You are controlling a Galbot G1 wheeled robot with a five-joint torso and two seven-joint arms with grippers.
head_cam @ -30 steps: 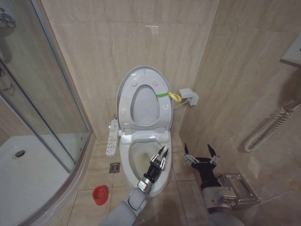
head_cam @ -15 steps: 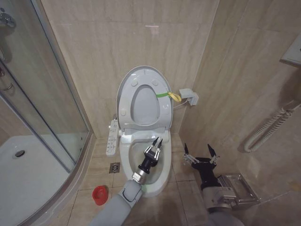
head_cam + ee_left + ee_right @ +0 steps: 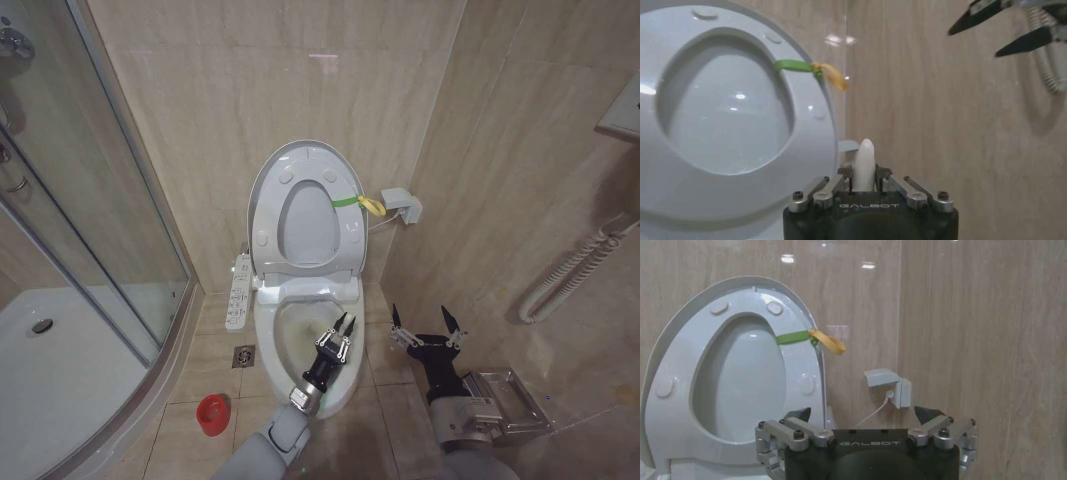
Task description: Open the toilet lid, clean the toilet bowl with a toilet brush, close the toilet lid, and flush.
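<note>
Scrubbing under way: the left gripper (image 3: 342,323), clenched on the thin white stick handle of the toilet brush (image 3: 864,161), hangs over the right side of the white ceramic toilet bowl (image 3: 275,330). The glossy white oval toilet lid (image 3: 262,205) with its green-yellow band stands raised against the tan tiled wall (image 3: 200,90). The bowl lies below and ahead of the left arm, the nearer one; the handle runs across the gripper's own axis. The right gripper (image 3: 425,330) idles open beside the bowl. The left wrist view shows the handle's rounded end between closed fingers; the head view shows the small red round cup holder (image 3: 212,412) on the floor.
</note>
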